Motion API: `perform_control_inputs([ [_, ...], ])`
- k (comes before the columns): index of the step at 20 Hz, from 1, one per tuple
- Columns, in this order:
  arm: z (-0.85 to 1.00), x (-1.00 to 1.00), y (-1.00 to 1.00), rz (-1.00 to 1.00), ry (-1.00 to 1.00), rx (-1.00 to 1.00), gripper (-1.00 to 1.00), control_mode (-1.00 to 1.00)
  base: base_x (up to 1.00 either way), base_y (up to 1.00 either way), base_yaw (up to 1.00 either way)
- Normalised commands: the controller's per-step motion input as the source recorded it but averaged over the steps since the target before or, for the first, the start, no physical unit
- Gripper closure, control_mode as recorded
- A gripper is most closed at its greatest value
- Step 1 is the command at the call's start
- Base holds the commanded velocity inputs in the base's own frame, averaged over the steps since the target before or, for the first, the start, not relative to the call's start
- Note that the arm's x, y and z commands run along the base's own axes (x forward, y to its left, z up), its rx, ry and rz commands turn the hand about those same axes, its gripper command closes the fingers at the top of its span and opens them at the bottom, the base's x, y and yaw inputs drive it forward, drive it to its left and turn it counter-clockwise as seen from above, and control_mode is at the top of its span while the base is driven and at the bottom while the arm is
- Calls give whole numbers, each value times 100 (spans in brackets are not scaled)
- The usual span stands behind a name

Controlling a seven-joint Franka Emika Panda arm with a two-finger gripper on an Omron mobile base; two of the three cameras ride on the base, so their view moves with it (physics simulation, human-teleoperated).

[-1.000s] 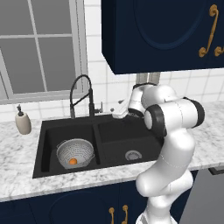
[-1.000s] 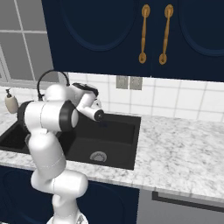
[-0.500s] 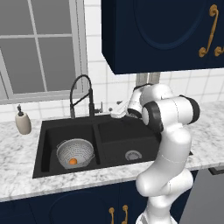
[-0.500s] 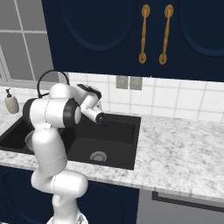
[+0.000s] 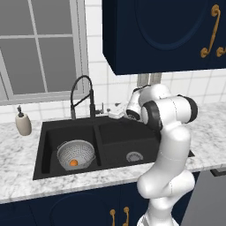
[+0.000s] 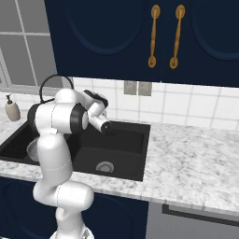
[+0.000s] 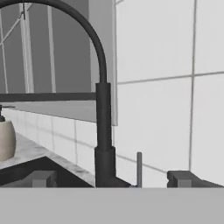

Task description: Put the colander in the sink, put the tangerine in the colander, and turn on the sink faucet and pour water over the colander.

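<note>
Small orange tangerine sits in round perforated silver-grey colander in black double-basin sink; gripper, fingers apart, faces tall dark gooseneck faucet

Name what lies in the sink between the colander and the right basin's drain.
In the left base view, the sink's black centre divider stands between the colander in the left basin and the right drain.

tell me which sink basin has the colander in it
The left basin, the one below the faucet spout and nearer the soap bottle. The colander sits there with the tangerine inside; the right basin shows just its drain.
</note>
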Motion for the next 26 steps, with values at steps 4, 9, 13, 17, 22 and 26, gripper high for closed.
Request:
perform_control_inputs([
  [4,-1,18,6,0,4,0,-100,-100,0,0,0],
  [9,-8,40,10,0,6,0,-100,-100,0,0,0],
  [13,-25,42,0,0,0,0,-100,-100,0,0,0],
  [17,-35,27,0,0,0,0,-100,-100,0,0,0],
  [22,-40,20,0,0,0,0,-100,-100,0,0,0],
  [26,-19,26,0,0,-1,0,-100,-100,0,0,0],
])
